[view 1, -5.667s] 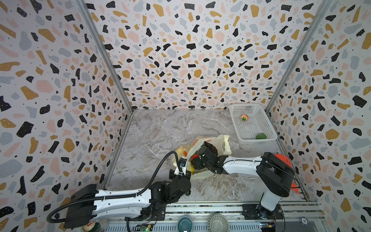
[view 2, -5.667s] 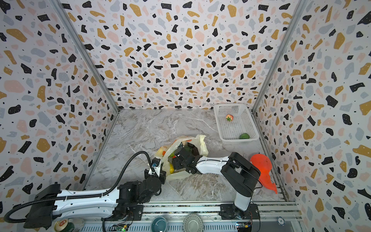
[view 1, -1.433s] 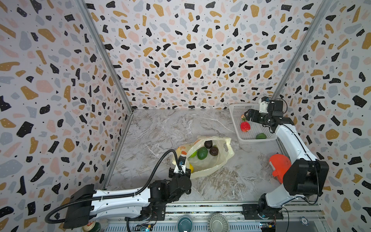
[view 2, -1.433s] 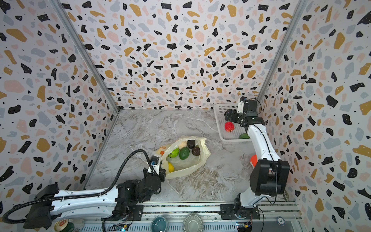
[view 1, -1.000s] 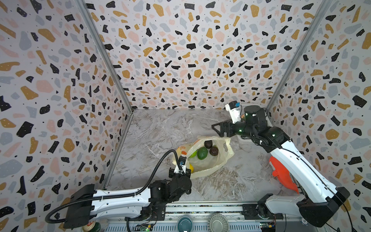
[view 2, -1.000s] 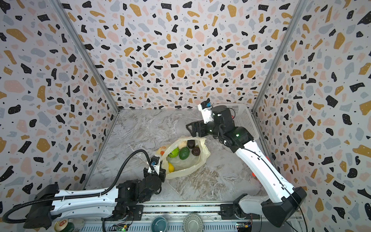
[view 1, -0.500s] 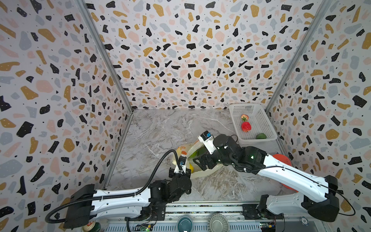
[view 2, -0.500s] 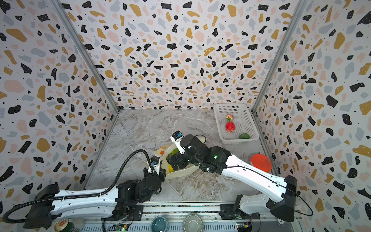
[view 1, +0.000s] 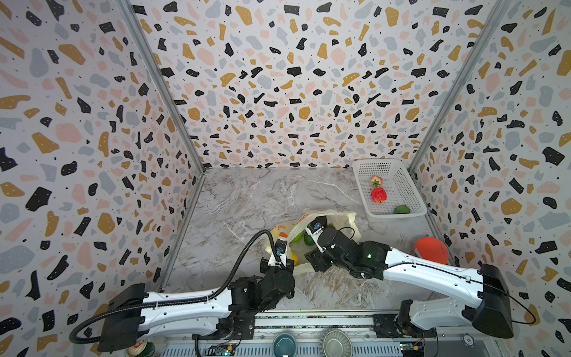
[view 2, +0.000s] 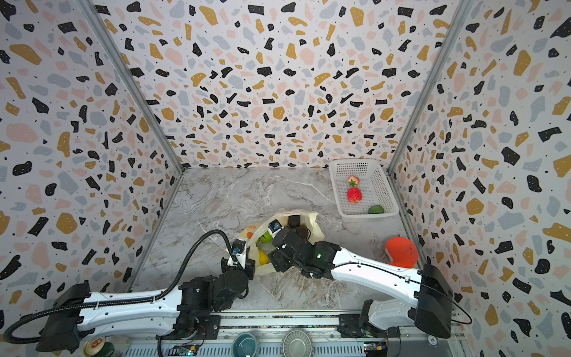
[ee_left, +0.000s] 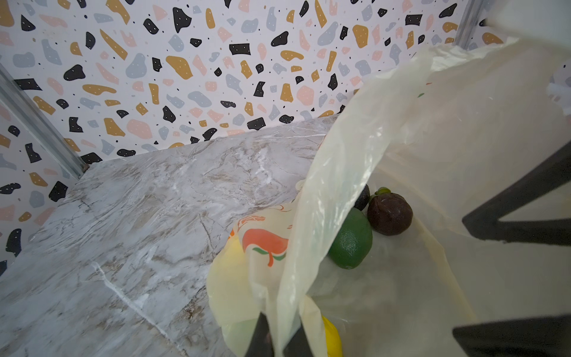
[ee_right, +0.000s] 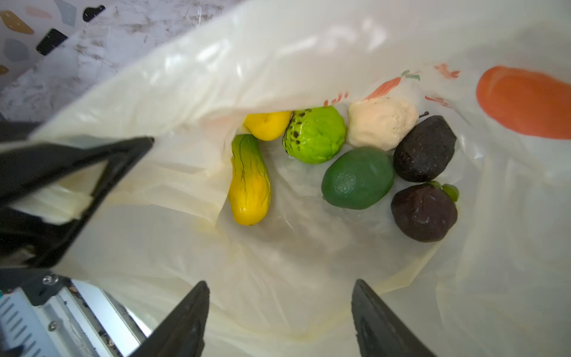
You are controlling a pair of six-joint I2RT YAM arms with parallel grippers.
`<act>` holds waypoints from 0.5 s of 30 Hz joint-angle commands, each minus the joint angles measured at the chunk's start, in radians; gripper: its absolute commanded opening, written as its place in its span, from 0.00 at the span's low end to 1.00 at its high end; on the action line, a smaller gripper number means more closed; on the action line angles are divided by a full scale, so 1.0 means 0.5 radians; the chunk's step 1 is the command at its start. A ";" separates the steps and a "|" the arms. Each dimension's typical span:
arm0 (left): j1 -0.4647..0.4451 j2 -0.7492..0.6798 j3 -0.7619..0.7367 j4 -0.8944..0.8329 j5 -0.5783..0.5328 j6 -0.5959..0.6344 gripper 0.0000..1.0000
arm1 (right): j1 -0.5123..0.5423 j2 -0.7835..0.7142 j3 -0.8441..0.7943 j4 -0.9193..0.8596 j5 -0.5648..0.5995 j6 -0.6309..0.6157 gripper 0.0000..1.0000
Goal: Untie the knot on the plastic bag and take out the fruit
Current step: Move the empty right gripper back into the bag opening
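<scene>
A: The right claw (ee_right: 279,282) is spread with nothing between its jaws, hanging inside the mouth of the plastic bag (ee_right: 309,46). The left claw (ee_left: 278,337) is pressed together on the bag's rim and holds it up.
B: And the knot?
A: None shows. The mouth gapes, and the fruit lies at the bottom.
B: Risks?
A: A jaw could snag the thin film along with the green lime (ee_right: 358,177), or nudge it so it rolls. If the pinched rim slips, the mouth collapses.
B: Room?
A: Film is close on both sides, and the left claw is just beside. The basket (view 1: 383,167) stands well apart, with bare desk (view 1: 247,197) between.
</scene>
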 commanded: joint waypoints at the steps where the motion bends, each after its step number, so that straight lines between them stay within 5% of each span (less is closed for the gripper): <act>1: 0.005 0.001 0.068 0.054 -0.041 0.006 0.00 | 0.018 -0.003 -0.064 0.072 0.100 0.057 0.74; 15: 0.005 0.013 0.068 0.066 -0.004 0.016 0.00 | 0.017 0.200 -0.283 0.090 -0.175 0.163 0.74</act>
